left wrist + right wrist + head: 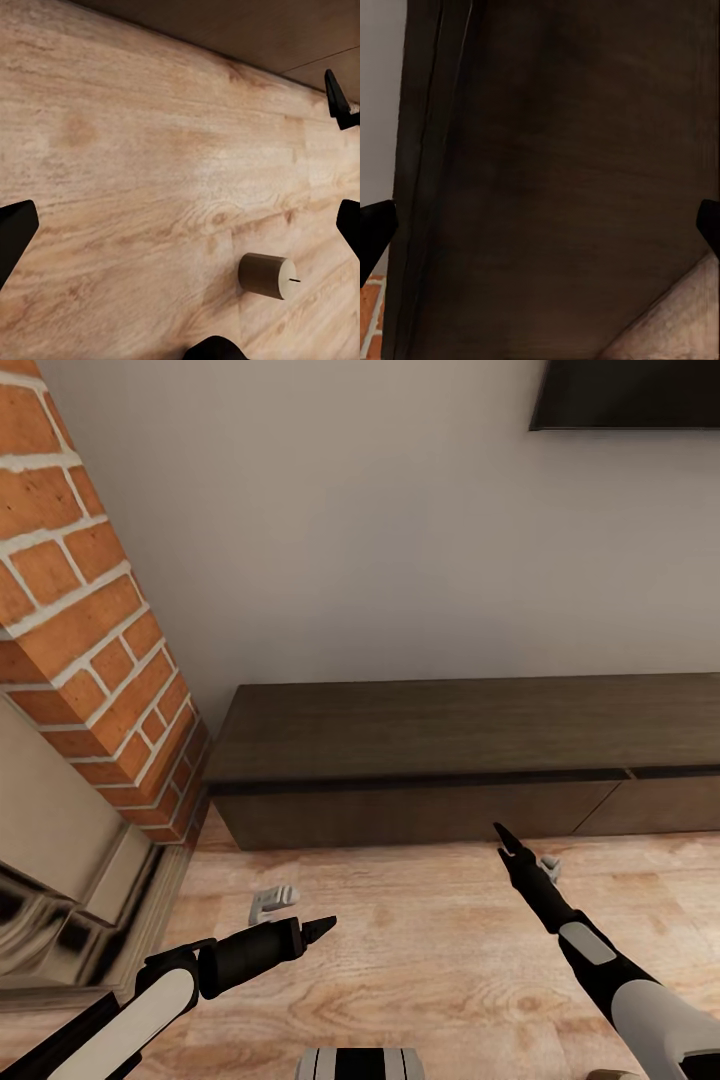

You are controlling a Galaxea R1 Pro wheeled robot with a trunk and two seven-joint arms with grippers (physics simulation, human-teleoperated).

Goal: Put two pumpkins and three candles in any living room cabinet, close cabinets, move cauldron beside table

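One candle (pixel 268 275), a short beige cylinder with a dark wick tip, stands upright on the wooden floor in the left wrist view. My left gripper (pixel 184 225) hangs open above the floor, apart from the candle. The long, low, dark brown cabinet (pixel 420 740) stands against the wall with its drawer fronts shut. My right gripper (pixel 503 837) is open and points at the cabinet front (pixel 555 150) from close by, holding nothing. In the head view my left gripper (pixel 325 927) hovers over the floor, left of the right arm. The pumpkins, cauldron and table are out of view.
A red brick fireplace column (pixel 90 620) with a glossy stone hearth (pixel 60 920) stands at the left, touching the cabinet's end. A dark screen (pixel 625 395) hangs on the wall. Wooden floor (pixel 400 960) lies between me and the cabinet.
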